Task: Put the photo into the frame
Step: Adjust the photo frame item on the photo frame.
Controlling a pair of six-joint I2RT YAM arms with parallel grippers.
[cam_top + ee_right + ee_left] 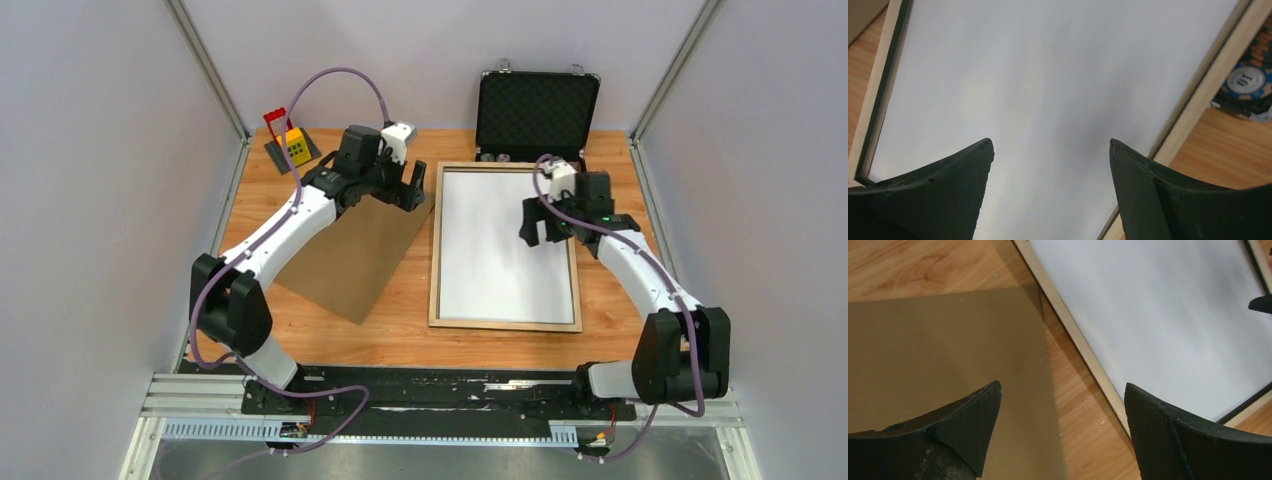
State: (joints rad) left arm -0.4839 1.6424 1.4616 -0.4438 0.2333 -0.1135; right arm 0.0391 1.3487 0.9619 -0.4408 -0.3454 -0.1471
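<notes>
One photo [495,245] lies inside the frame [505,324]; chips [1248,82] sit in case [538,105].

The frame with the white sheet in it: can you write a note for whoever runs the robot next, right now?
Left gripper: open, holding nothing, above the brown backing board's corner, beside the frame's left rail.
Right gripper: open, holding nothing, above the white sheet near the right rail.
Done: the sheet, apparently the photo lying face down, fills the frame flat on the table.
Left: probably lay the board on top; first check the sheet sits inside the rails.
</notes>
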